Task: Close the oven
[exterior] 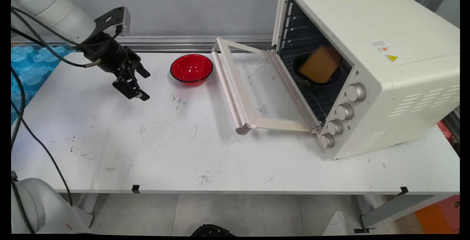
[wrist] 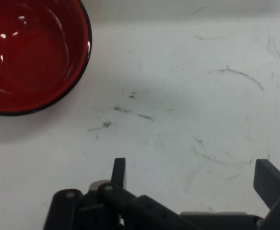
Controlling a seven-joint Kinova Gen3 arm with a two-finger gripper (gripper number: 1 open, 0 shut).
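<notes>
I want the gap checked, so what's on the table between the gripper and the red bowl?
Nothing: between the open, empty gripper and the red bowl is only bare, scuffed table, which shows in both views.

The gripper hangs above the table with its jaws wide apart and nothing between them. Nearest it is a red bowl with a dark rim, upright and empty, standing on the table just beside the oven's lowered door.
</notes>
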